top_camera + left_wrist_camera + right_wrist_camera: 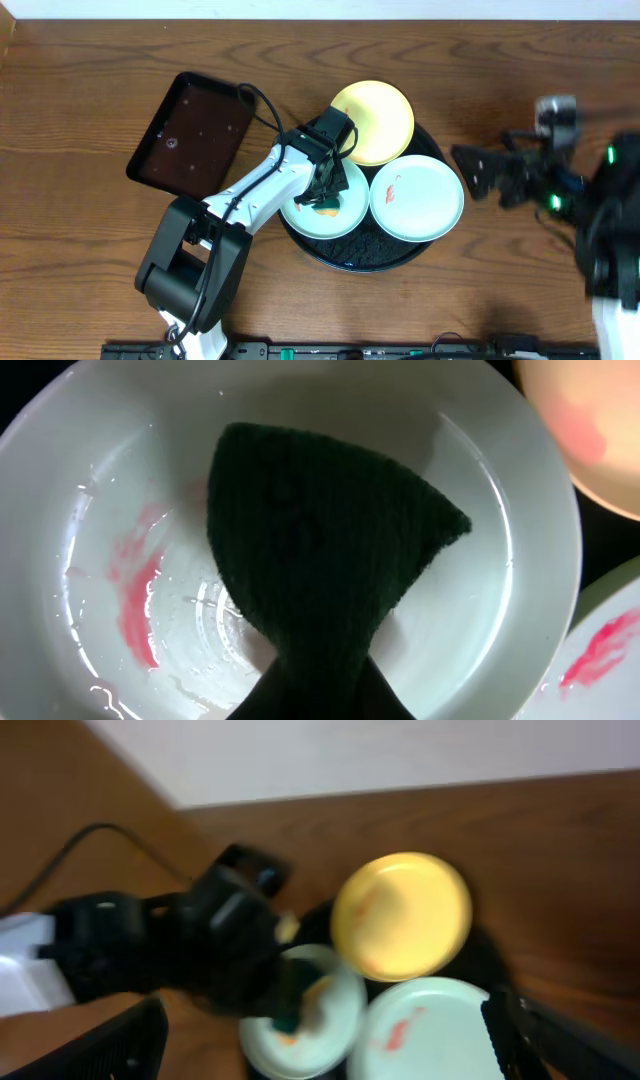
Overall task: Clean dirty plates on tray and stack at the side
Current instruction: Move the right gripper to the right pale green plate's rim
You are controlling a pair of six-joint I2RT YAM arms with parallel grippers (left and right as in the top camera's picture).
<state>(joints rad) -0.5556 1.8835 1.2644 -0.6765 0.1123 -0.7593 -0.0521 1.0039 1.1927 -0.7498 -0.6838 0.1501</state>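
Note:
The round black tray (352,255) holds three plates. The pale yellow plate (380,122) is at the back. A mint plate (340,215) at the front left has red-orange smears (140,600). A second mint plate (417,197) at the front right has one red smear (600,650). My left gripper (325,188) is shut on a sponge with a dark green scouring side and presses it onto the front-left mint plate (500,590); its fingers are hidden. My right gripper (478,168) is open and empty, hovering right of the tray; its view (325,1030) is blurred.
A smaller rectangular dark tray (195,132) lies tilted at the back left on the wooden table (80,220). The left arm's cable (262,105) loops between it and the round tray. The yellow plate's rim (590,440) is close to the sponge.

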